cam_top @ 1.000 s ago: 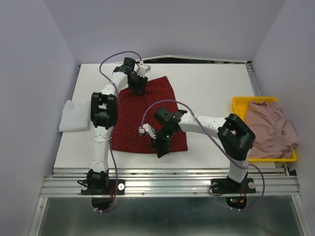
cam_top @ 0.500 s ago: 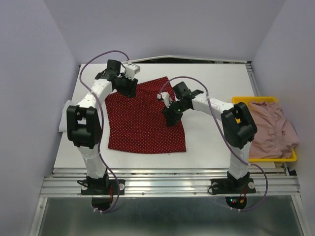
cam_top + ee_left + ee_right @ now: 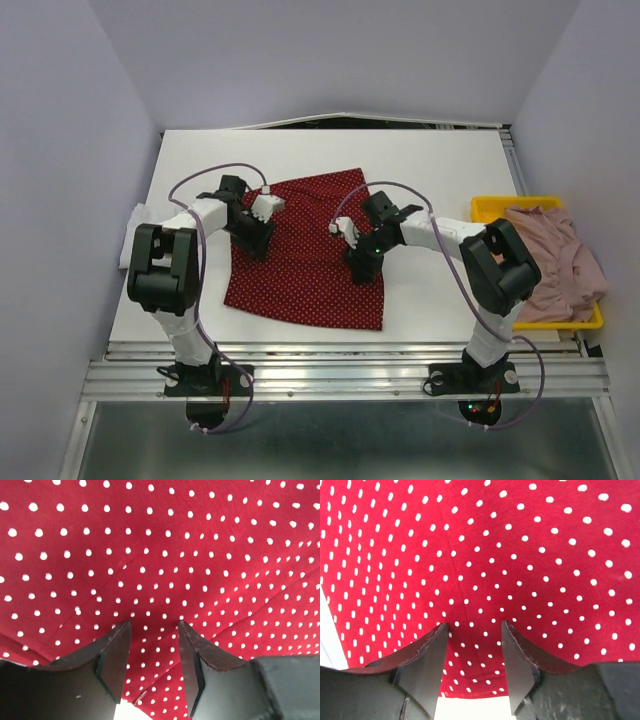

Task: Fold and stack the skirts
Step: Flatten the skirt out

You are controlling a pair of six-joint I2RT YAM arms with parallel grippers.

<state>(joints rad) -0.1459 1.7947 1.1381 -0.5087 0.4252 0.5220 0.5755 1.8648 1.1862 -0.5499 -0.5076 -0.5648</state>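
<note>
The dark red skirt with white polka dots (image 3: 305, 250) lies spread flat on the white table (image 3: 430, 160). My left gripper (image 3: 250, 238) hovers low over its left edge, jaws open, with cloth (image 3: 160, 545) lying flat beneath the fingertips (image 3: 154, 625). Over the skirt's right edge, my right gripper (image 3: 360, 266) is likewise open, nothing pinched between its fingertips (image 3: 474, 626), and the hem and bare table show just below them. The plain pink skirt (image 3: 552, 262) is bunched in the yellow tray (image 3: 488, 206) at the right.
A folded white cloth (image 3: 133, 238) lies at the table's left edge, partly behind my left arm. The yellow tray sits close to the right arm's elbow. Purple-grey walls close in the table at the back and sides.
Both grippers have come to the red skirt's side edges, the left from its far left corner. The skirt now lies slightly turned and shifted.
</note>
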